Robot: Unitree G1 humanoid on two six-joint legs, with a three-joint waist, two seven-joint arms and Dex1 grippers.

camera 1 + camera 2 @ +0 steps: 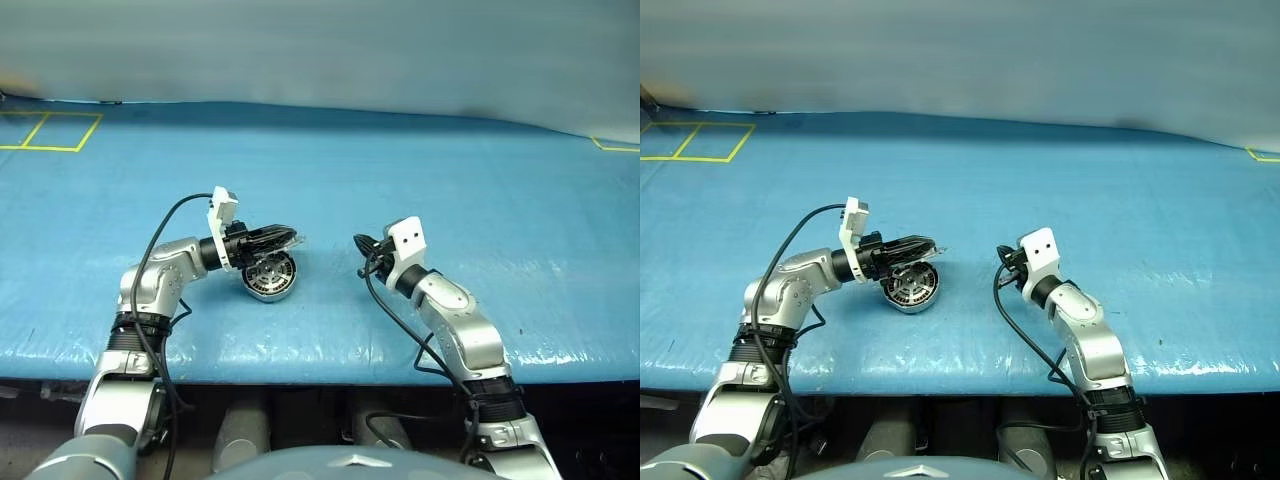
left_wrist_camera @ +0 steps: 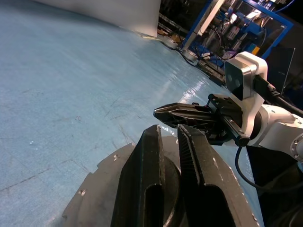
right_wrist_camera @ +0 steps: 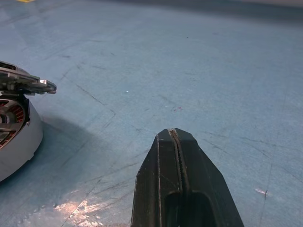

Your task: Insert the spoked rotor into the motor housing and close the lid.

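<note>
The round silver motor housing lies on the blue table, just left of centre. A dark spoked rotor sits inside it, and copper windings show within. The lid stands half raised over the housing, and its plain grey face shows in the left wrist view. My left gripper points right over the housing, shut on the lid's rim. My right gripper hovers a short way right of the housing, shut and holding nothing. Its fingers point to the far left, past the housing.
The blue cover spreads wide behind and to the right of the housing. Yellow tape squares mark the far left corner. The table's front edge runs under both forearms. Blue metal racks stand beyond the table.
</note>
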